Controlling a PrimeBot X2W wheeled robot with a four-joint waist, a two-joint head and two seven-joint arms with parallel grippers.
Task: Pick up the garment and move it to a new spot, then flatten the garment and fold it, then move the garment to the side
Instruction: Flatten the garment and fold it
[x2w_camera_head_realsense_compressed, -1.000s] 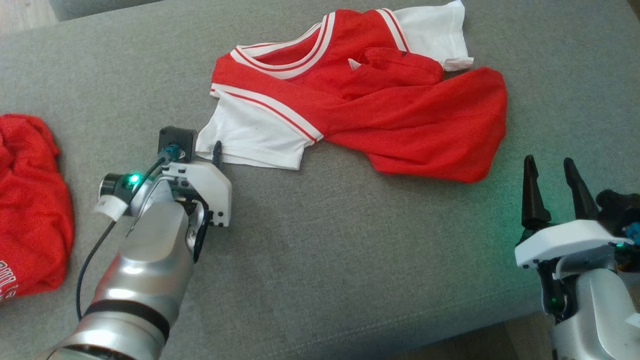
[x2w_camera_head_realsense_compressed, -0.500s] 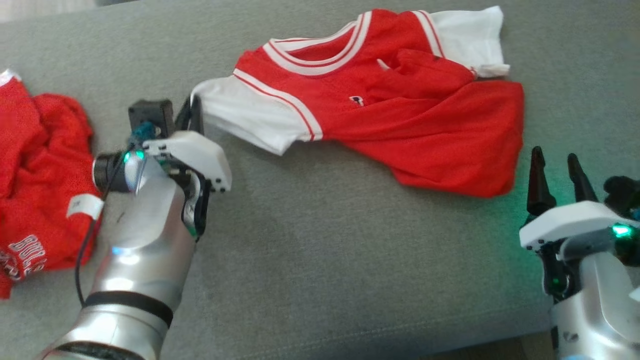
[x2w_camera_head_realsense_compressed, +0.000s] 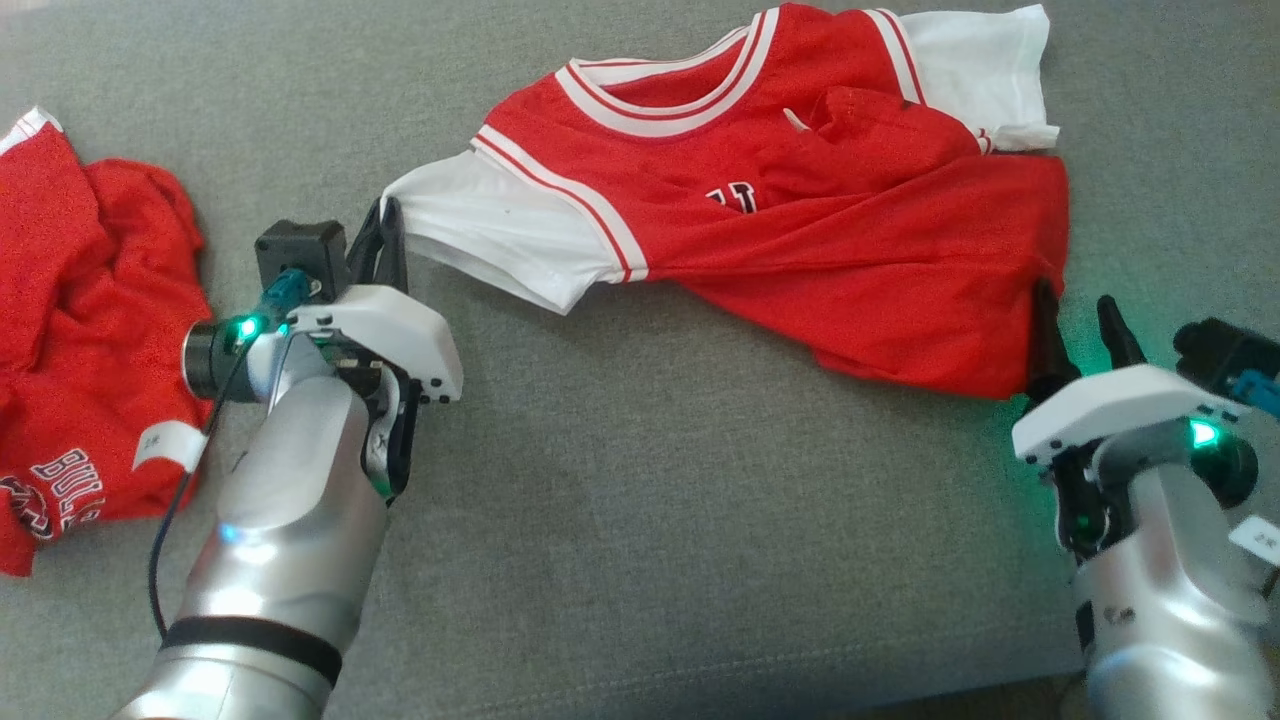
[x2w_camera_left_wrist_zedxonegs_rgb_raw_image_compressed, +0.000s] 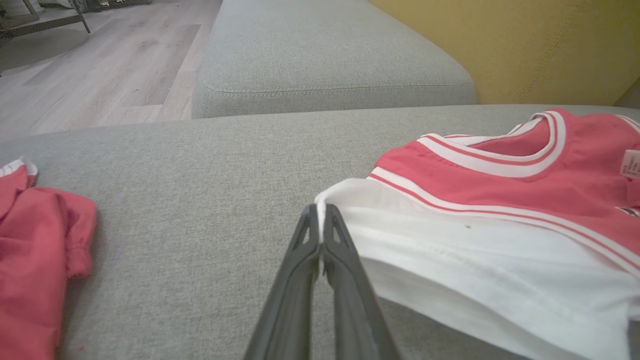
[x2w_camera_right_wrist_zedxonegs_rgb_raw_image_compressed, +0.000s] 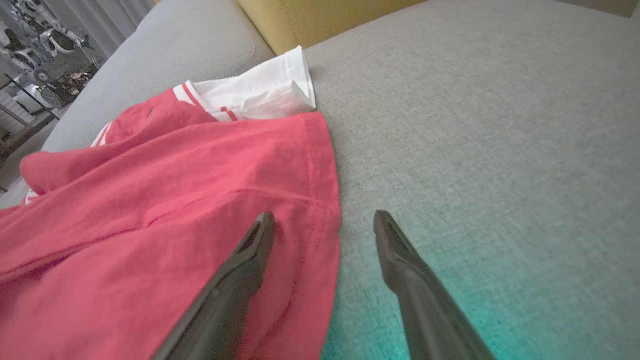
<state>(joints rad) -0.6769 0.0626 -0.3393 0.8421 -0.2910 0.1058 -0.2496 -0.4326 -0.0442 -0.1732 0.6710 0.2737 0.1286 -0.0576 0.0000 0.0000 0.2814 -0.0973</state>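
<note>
Grey sofa cushion (x2w_camera_head_realsense_compressed: 640, 520) with red-and-white jersey (x2w_camera_head_realsense_compressed: 850, 260) lying crumpled across its far middle and right. Second red shirt (x2w_camera_head_realsense_compressed: 80, 330) bunched at left edge. Left gripper (x2w_camera_left_wrist_zedxonegs_rgb_raw_image_compressed: 320, 215) clamped on jersey's white sleeve (x2w_camera_head_realsense_compressed: 490, 235) tip. Right gripper (x2w_camera_right_wrist_zedxonegs_rgb_raw_image_compressed: 324, 215) spread wide, straddling jersey's near-right hem corner.

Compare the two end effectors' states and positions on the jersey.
The left end effector is shut on the jersey's white sleeve; the right end effector is open, holding nothing. The left pinches the sleeve edge; the right straddles the red hem, one finger over cloth, one over sofa. Both have dark fingers.
</note>
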